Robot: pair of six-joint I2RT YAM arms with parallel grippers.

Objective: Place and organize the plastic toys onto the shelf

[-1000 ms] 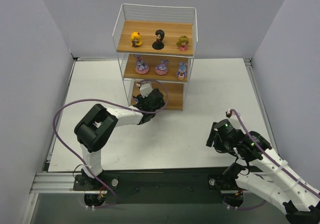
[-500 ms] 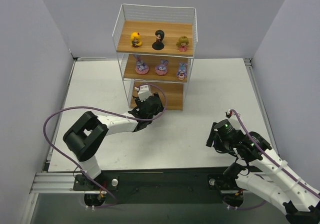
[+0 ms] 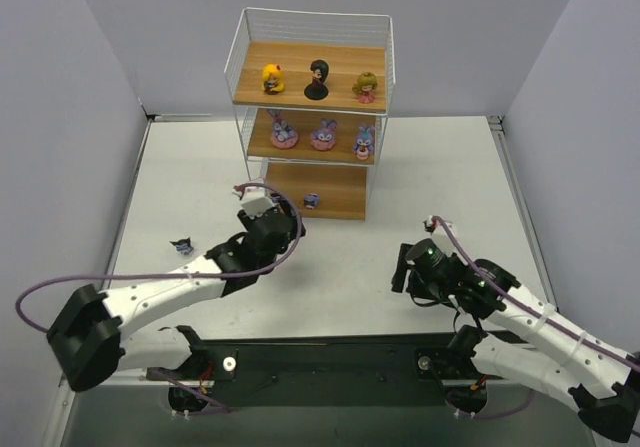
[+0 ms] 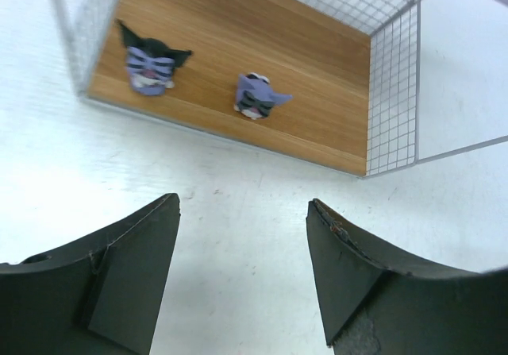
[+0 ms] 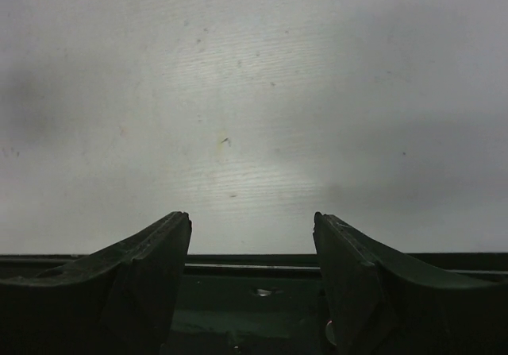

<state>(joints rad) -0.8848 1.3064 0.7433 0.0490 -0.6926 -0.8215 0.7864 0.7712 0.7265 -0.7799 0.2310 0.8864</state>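
Left gripper (image 4: 242, 204) wide and empty, two small blue-purple toys (image 4: 149, 63) on brown shelf board (image 4: 278, 45)

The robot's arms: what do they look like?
The left arm and right arm are white links joined by chunky black joints, with a thin purple cable looping along each. The left gripper and right gripper both end in two dark, wedge-shaped fingers.
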